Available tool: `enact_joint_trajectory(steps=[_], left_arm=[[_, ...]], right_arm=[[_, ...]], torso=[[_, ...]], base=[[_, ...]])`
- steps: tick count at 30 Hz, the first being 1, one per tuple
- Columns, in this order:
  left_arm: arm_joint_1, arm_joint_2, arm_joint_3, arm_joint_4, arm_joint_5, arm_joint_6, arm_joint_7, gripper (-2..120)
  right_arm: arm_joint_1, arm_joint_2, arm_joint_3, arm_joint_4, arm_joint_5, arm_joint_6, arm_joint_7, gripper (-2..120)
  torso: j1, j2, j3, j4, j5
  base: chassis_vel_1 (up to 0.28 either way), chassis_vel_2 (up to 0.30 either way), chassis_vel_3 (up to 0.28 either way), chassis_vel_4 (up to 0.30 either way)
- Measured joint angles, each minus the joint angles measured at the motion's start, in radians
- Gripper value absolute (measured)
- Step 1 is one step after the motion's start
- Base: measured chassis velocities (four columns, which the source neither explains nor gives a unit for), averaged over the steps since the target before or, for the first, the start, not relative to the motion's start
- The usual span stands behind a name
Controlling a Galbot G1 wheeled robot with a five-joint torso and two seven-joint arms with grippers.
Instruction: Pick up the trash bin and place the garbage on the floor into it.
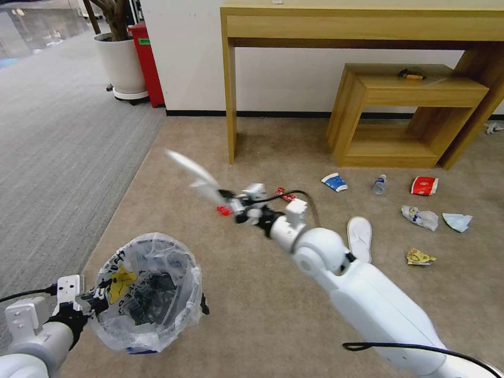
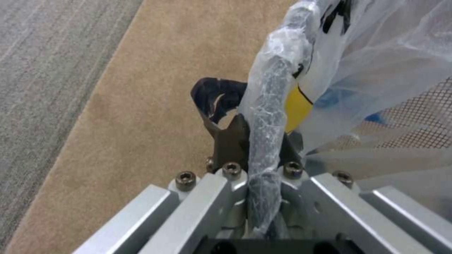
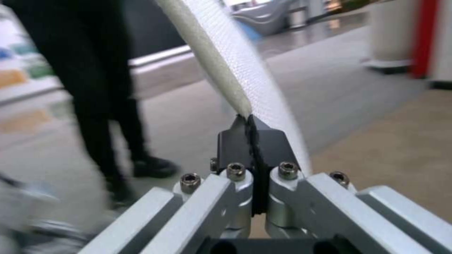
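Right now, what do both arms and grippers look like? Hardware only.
Both arms: glossy white rounded shells with ball-like wrist joints. The left gripper and right gripper share black fingertip pads on silver machined aluminium linkages with hex-socket screws, plus white blocky brackets. Black cables loop along each forearm.

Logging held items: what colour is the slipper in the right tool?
White, with a fine woven texture; the slipper pinched in the right tool shows best in the right wrist view.

White wall (image 1: 283,79), wooden desk (image 1: 362,26), grey ribbed carpet (image 1: 58,142)
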Motion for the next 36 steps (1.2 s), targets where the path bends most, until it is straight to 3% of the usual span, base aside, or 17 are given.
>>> enact_joint_trajectory(steps=[8,16,20,36], left_arm=[[-0.005,0.017,0.032,0.014,0.014,0.000,-0.009,0],[-0.017,0.053,0.035,0.037,-0.039,0.000,-0.036,0],[-0.020,0.068,0.023,0.050,-0.084,0.000,-0.054,0],[-0.027,0.080,0.004,0.074,-0.095,0.000,-0.053,0]], right_arm=[[0.048,0.070,-0.194,0.015,0.082,0.009,0.052,0],[0.027,0.087,-0.278,-0.003,0.082,0.010,0.059,0],[0.006,0.077,-0.285,-0.017,0.064,0.015,0.056,0],[-0.058,0.036,-0.257,0.004,0.067,0.020,0.074,0]], torso=[[0.000,0.000,0.000,-0.0002,0.0000],[0.000,0.000,0.000,-0.0003,0.0000],[0.000,0.000,0.000,-0.0003,0.0001],[0.000,0.000,0.000,-0.0002,0.0002]], base=[[0.000,0.000,0.000,0.000],[0.000,0.000,0.000,0.000],[0.000,0.000,0.000,0.000],[0.000,0.000,0.000,0.000]])
